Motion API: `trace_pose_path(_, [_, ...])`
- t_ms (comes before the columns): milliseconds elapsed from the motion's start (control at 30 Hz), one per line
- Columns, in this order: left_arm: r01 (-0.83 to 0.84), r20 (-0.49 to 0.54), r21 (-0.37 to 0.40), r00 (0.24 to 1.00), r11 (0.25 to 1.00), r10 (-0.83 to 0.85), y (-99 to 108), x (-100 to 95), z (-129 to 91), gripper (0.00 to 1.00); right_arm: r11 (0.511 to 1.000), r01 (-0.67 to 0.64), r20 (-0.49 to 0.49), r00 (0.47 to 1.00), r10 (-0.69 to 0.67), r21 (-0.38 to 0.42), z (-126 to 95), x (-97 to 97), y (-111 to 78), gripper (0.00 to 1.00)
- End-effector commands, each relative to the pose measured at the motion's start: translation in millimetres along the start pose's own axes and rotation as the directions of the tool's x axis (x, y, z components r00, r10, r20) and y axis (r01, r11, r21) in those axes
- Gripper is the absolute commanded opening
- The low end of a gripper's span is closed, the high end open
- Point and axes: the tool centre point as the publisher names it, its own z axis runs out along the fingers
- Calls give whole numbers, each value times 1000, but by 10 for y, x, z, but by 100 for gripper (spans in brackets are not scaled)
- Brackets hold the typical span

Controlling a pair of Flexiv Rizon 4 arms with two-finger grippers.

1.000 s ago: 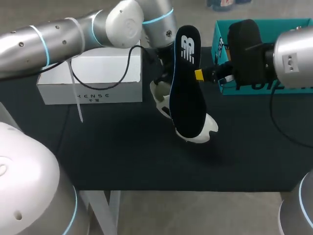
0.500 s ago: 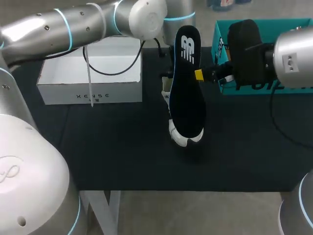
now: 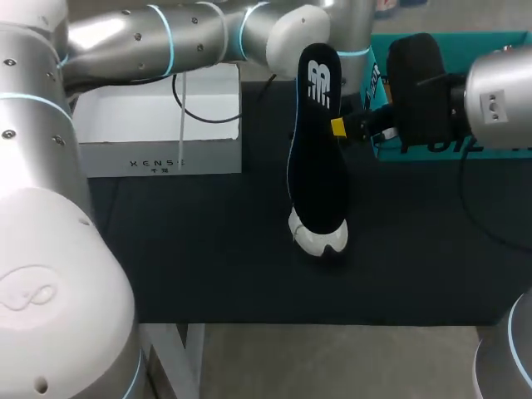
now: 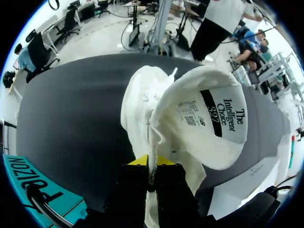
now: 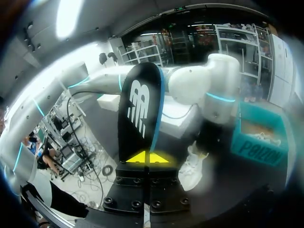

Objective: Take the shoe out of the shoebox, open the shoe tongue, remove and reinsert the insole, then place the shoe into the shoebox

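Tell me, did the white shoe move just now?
Yes. The white shoe swung away from the white box and now sits mostly hidden behind the black insole, with only its tip showing below it.

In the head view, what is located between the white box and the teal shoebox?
The black insole, held by the right gripper, with the white shoe mostly hidden under it. The head view shows this.
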Motion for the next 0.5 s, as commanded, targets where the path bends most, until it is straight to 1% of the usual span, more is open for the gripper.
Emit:
trace_pose_path(33, [-10,-25,9,1000,1000,10,74,-37,53,0,1000,0,-2,1000,0,-2,31,-7,1,0])
trace_pose_path(133, [-52,-30,-7,998,999,52,50,-39,32,0,1000,0,-2,1000,0,-2,31,-7,1,0])
trace_pose_path(167, [-56,-48,-16,997,998,55,34,-41,9,0,1000,0,-2,1000,0,-2,31,-7,1,0])
trace_pose_path(267, [-81,-53,-40,995,996,79,-22,-34,-100,0,1000,0,-2,1000,0,-2,31,-7,1,0])
trace_pose_path(333, [-80,-78,-71,994,994,75,-46,-21,-156,0,1000,0,-2,1000,0,-2,31,-7,1,0])
trace_pose_path(500, [-85,-98,-87,992,993,77,-52,13,-243,0,1000,0,-2,1000,0,-2,31,-7,1,0])
